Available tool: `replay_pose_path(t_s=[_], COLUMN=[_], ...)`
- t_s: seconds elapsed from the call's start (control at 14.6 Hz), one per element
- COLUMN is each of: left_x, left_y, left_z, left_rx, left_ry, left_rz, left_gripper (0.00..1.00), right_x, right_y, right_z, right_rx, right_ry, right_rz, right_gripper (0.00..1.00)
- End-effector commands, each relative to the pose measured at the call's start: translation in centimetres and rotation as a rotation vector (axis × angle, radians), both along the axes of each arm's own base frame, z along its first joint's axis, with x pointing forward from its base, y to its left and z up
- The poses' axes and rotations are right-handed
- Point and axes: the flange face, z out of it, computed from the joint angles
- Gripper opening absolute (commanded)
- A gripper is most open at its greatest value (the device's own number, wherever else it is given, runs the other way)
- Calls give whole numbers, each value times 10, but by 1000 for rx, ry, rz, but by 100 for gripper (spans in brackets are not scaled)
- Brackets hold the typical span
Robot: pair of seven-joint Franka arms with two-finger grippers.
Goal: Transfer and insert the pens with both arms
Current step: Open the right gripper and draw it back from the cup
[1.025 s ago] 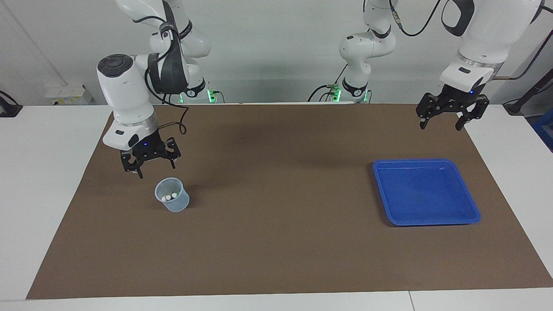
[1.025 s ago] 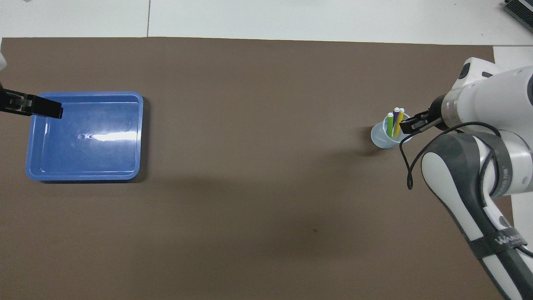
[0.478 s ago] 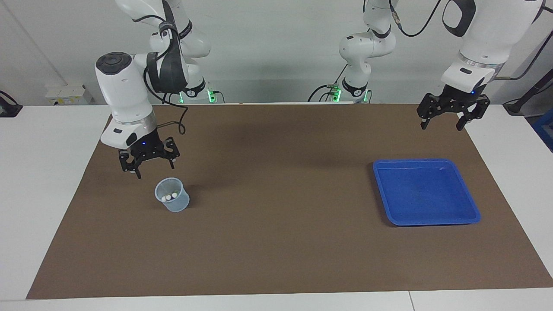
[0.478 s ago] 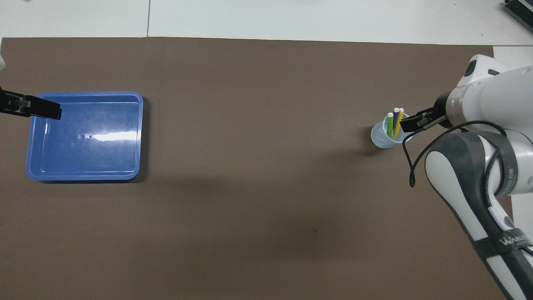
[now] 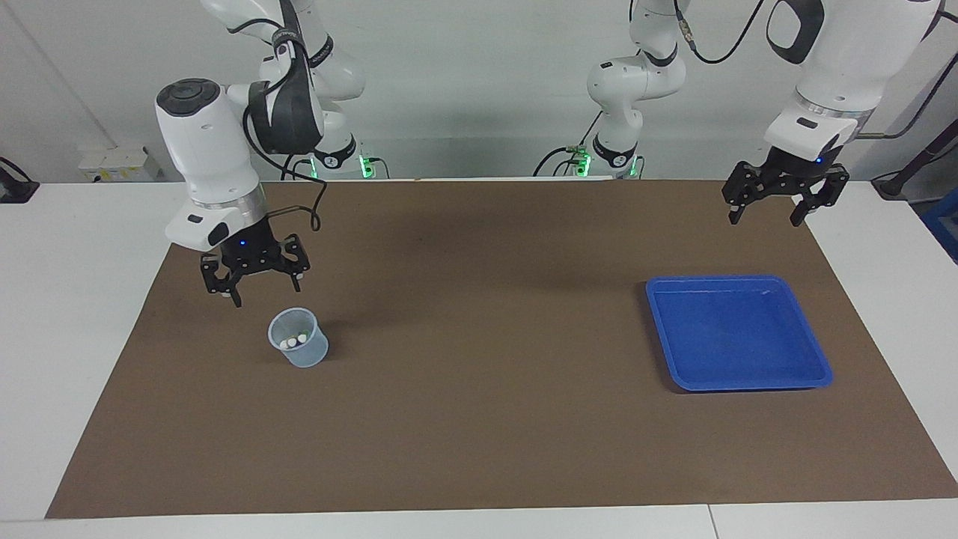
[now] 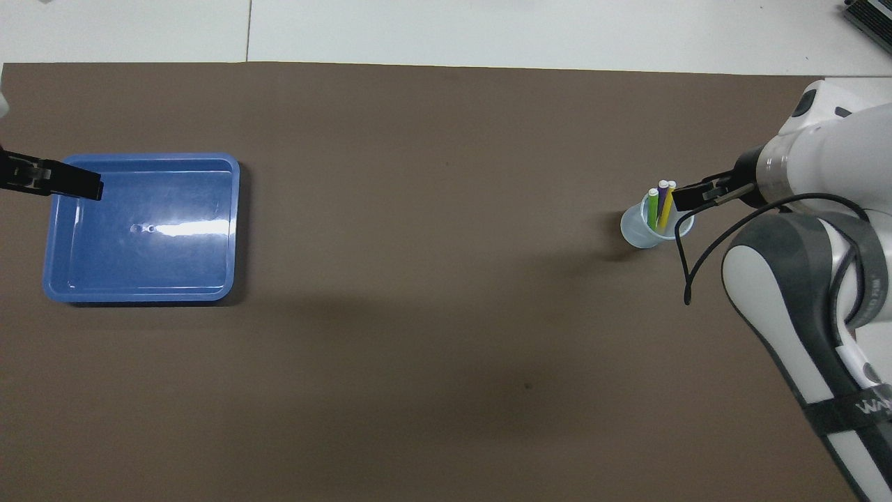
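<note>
So the big brown mat (image 5: 479, 419) covers most of the white table (image 5: 75, 314), and the flat blue plastic tray (image 5: 819, 370) sits bare, below and a bit inboard of the left gripper (image 5: 784, 209). That arm just waits, fingers spread, holding nothing.

The right gripper (image 5: 258, 288) hangs over the mat with its fingers apart and empty, and the small translucent plastic cup (image 5: 313, 358) stands just below it and slightly toward the table's middle. All three thin marker pens (image 6: 660, 206) (green, purple, yellow, pale tips up) are standing in that cup, leaning together.

Honestly looks done to me, so the risk is mostly in backing off. The cup looks light and top-heavy with pens poking over the rim. If the right gripper swings sideways while low, a finger could clip a pen tip or the rim and tip the whole thing. The loose black cable (image 6: 686, 279) dangling off that arm could snag too.
</note>
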Motion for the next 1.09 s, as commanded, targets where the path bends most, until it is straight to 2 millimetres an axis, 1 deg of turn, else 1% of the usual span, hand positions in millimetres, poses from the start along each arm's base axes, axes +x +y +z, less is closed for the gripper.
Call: replay_pose_path(t_s=[0.0,0.27,0.41,0.48,0.68,0.75,0.89,1.02], left_x=[-8,-8,-8,-9,-8,-8,-8,-9], left_y=[3,3,3,3,3,3,3,3], left_z=[2,2,2,2,2,2,2,2], left_rx=[10,10,10,8,10,9,9,8], left_ry=[7,7,7,7,7,5,5,7], left_rz=[14,14,14,14,14,14,14,14], left_gripper=[100,100,100,100,100,100,100,100], right_x=[5,2,-2,-4,-11,-12,-16,-19], right_y=[-1,-3,-1,3,5,6,9,10], right_z=[16,33,37,43,60,63,80,85], right_rx=[36,44,51,48,38,37,34,34], right_ry=[35,74,93,102,145,148,160,180], right_rz=[-110,-198,-267,-283,-302,-299,-297,-297], right_gripper=[100,100,100,100,100,100,100,100])
